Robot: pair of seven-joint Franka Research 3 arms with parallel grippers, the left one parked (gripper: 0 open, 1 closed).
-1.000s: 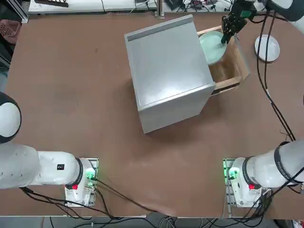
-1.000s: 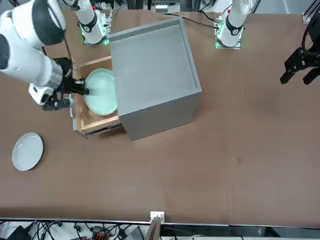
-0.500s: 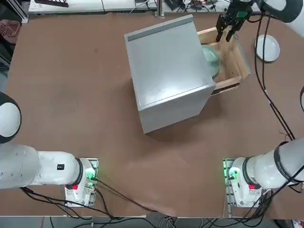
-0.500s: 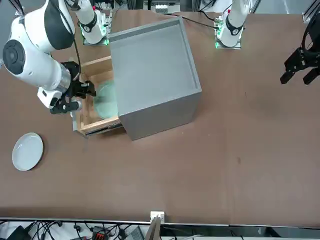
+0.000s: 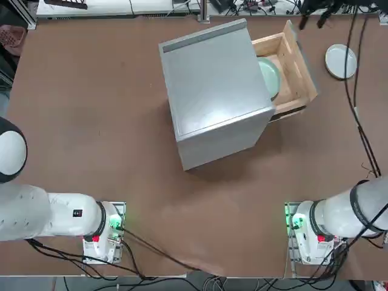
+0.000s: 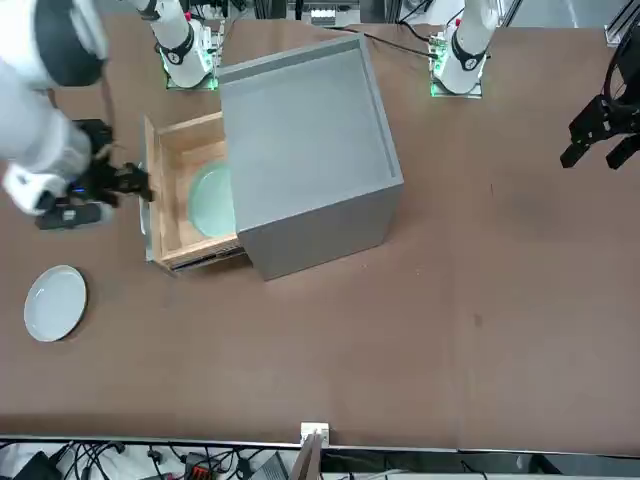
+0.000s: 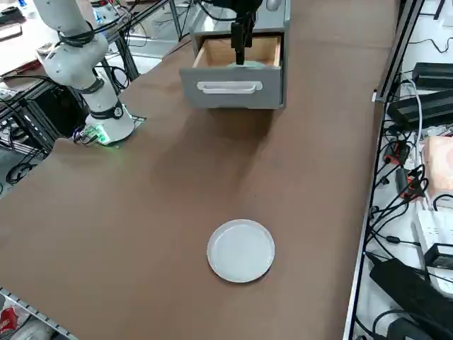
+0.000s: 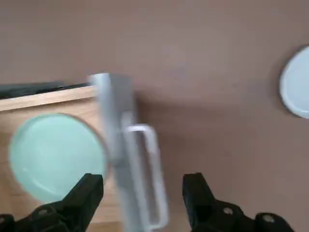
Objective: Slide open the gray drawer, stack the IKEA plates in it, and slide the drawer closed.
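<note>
The gray cabinet [image 5: 212,91] stands mid-table with its wooden drawer [image 5: 297,60] pulled out. Its front panel [image 7: 231,88] is gray outside and carries a metal handle. The mint green plate [image 5: 269,77] lies flat in the drawer, half under the cabinet top, and also shows in the front view [image 6: 212,198] and the wrist view [image 8: 55,154]. The white-gray plate [image 5: 341,61] sits on the table beyond the drawer front [image 7: 241,250]. My right gripper [image 5: 312,15] hangs open and empty, raised above the drawer's front panel [image 8: 142,188], apart from both plates.
The brown table [image 5: 91,121] spreads wide to the cabinet's left and front. Cables and equipment [image 7: 425,106] line the table's right edge. My right arm's cable [image 5: 354,109] hangs over the table near the white-gray plate.
My gripper let go of the mint green plate, which now lies in the drawer. It then rose and moved out past the drawer front, toward the white-gray plate's side.
</note>
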